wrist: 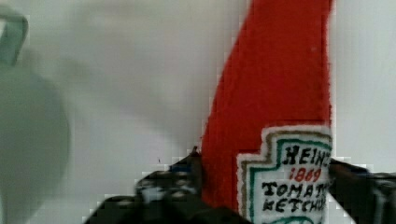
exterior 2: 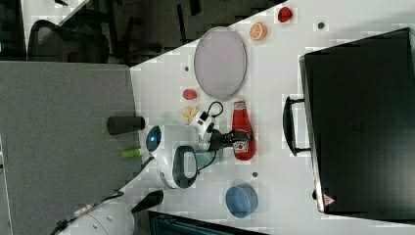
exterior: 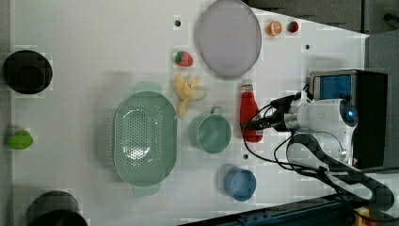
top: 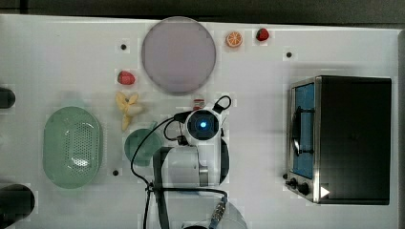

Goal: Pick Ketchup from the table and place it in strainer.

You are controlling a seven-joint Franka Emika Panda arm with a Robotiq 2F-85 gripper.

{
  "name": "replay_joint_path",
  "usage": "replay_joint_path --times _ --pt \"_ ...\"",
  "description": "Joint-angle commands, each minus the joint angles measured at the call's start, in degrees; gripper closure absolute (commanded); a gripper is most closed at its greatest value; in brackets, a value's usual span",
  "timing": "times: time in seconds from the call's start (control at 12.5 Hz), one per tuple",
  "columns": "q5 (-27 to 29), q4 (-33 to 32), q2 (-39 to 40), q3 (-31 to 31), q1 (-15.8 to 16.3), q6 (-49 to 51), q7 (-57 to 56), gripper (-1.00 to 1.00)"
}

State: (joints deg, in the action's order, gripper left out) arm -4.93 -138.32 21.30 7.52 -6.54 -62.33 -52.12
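Note:
The Ketchup (exterior: 249, 113) is a red bottle with a white cap, lying flat on the white table between the round green cup and the oven. In the right view the Ketchup (exterior 2: 243, 128) has its cap pointing toward the grey plate. My gripper (wrist: 264, 168) straddles the labelled body of the Ketchup (wrist: 275, 79), with one dark finger (wrist: 187, 170) against one side and the other against the opposite side. The bottle still rests on the table. In the top view only the Ketchup's cap (top: 198, 102) peeks out from under the arm. The pale green oval strainer (top: 47, 143) sits at the top view's left, holding nothing.
A green cup (exterior: 211, 134) stands between strainer and bottle, with a blue cup (exterior: 240, 183) nearer the robot base. A grey plate (top: 178, 55), a peeled banana (top: 126, 107), strawberries (top: 125, 78) and an orange slice (top: 234, 39) lie beyond. A black toaster oven (top: 353, 138) fills the top view's right.

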Motion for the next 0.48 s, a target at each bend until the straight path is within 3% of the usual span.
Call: replay_joint_path --times 0.08,0.48 --pt "-0.42 0.79 -0.78 0.03 -0.5 -1.94 -1.67 -0.25" --pt "-0.25 1.73 -8.8 0.23 -0.58 4.38 -0.86 -0.25"
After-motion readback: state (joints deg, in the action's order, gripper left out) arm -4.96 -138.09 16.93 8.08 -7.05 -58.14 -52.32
